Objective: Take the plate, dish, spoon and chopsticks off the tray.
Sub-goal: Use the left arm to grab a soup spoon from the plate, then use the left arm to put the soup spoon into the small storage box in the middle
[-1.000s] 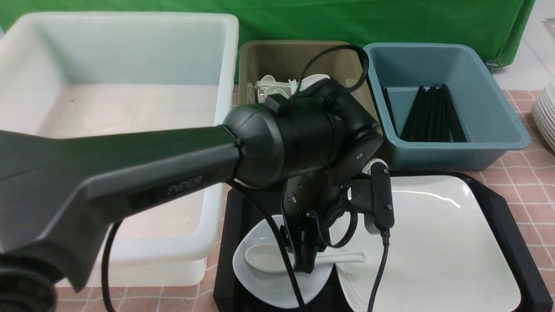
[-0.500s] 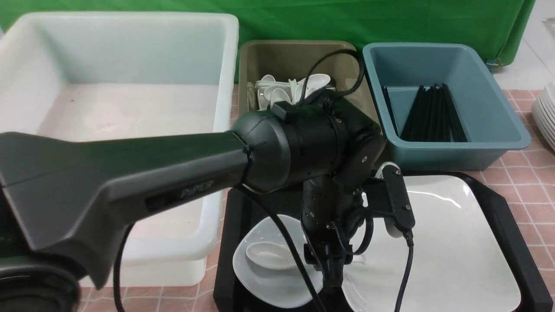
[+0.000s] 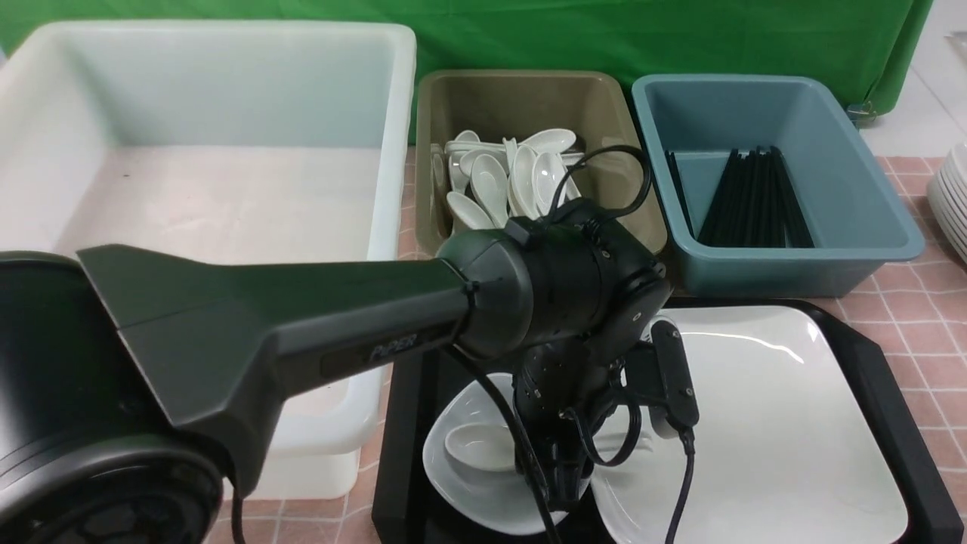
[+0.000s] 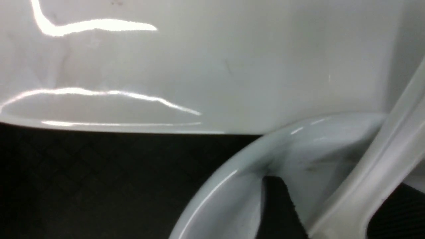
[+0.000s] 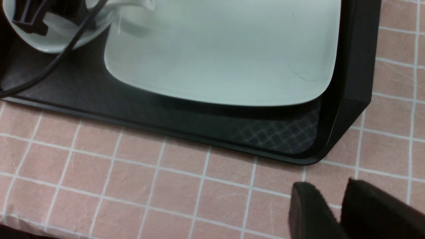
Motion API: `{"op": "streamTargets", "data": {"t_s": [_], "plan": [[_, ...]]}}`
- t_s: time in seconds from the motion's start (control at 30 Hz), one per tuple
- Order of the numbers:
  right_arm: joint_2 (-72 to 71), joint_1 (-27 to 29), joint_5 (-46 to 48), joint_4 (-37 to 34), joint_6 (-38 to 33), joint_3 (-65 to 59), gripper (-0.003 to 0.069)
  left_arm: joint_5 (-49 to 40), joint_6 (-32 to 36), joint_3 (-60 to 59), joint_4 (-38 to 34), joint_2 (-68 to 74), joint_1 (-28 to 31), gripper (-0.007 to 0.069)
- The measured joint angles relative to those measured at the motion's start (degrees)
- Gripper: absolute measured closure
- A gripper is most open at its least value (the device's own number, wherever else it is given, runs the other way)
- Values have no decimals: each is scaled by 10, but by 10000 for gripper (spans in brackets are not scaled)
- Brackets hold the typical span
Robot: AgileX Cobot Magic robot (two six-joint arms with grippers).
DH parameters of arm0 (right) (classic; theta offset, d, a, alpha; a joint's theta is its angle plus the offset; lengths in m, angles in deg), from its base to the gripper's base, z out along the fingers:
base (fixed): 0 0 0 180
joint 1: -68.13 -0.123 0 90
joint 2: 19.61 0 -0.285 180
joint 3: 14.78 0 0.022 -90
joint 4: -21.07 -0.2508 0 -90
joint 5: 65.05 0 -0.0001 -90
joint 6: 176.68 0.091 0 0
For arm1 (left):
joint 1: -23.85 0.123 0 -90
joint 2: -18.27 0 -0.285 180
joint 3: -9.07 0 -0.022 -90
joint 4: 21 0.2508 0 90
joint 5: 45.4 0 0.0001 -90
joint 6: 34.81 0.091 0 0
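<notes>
1. Black finger (image 4: 275,205) of the left gripper (image 3: 563,483) is sitting inside the dish (image 3: 468,495), just beside the spoon's (image 3: 477,446) handle. I cannot tell whether the jaws are gripping the handle or only straddling it.
2. The spoon is lying in the dish with its bowl toward the robot's left and its handle reaching toward the plate (image 3: 763,423). The handle is the slim end, which is probably why the gripper is working there.
3. The dish is resting on the tray's (image 3: 895,393) near left part, just beside the plate, which is filling the right side.
4. The right gripper (image 5: 327,186) is hovering over the tablecloth (image 5: 132,172) off the tray's near right corner. Its fingers are slightly parted with nothing between them, likely waiting clear of the left arm.
5. Beyond the tray, the olive bin (image 3: 453,98) is holding white spoons and looks like this spoon's destination.
6. The blue bin (image 3: 869,227) is holding black chopsticks (image 3: 755,200). None are showing on the tray.
</notes>
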State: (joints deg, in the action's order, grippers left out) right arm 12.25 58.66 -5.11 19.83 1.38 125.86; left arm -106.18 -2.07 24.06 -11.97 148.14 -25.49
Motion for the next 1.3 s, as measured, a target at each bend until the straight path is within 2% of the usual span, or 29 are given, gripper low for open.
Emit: {"op": "streamTargets", "data": {"t_s": [0.1, 0.13, 0.33, 0.5, 0.7, 0.77, 0.8, 0.87, 0.9, 0.93, 1.03, 1.17, 1.27, 1.3], "plan": [[0, 0, 0, 0, 0, 0, 435, 7, -8, 0, 4, -1, 0, 442], [0, 0, 0, 0, 0, 0, 433, 9, -10, 0, 8, -1, 0, 455], [0, 0, 0, 0, 0, 0, 427, -24, -31, 20, 32, -30, 0, 454], [0, 0, 0, 0, 0, 0, 422, -37, -54, 106, 69, -78, 2, 454], [0, 0, 0, 0, 0, 0, 421, 58, -137, 234, 47, -87, 49, 454], [0, 0, 0, 0, 0, 0, 421, 168, -218, 264, -21, -80, 112, 454], [0, 0, 0, 0, 0, 0, 421, 176, -232, 266, -27, -78, 117, 454], [0, 0, 0, 0, 0, 0, 421, 250, -289, 271, -120, -61, 177, 454], [0, 0, 0, 0, 0, 0, 421, 257, -295, 271, -137, -57, 187, 454], [0, 0, 0, 0, 0, 0, 420, 271, -312, 271, -204, -39, 222, 454], [0, 0, 0, 0, 0, 0, 421, 273, -315, 271, -288, -9, 265, 454], [0, 0, 0, 0, 0, 0, 421, 275, -298, 270, -326, 27, 281, 448], [0, 0, 0, 0, 0, 0, 421, 275, -292, 270, -331, 39, 280, 403], [0, 0, -1, 0, 0, 0, 421, 271, -287, 270, -332, 43, 279, 344]]}}
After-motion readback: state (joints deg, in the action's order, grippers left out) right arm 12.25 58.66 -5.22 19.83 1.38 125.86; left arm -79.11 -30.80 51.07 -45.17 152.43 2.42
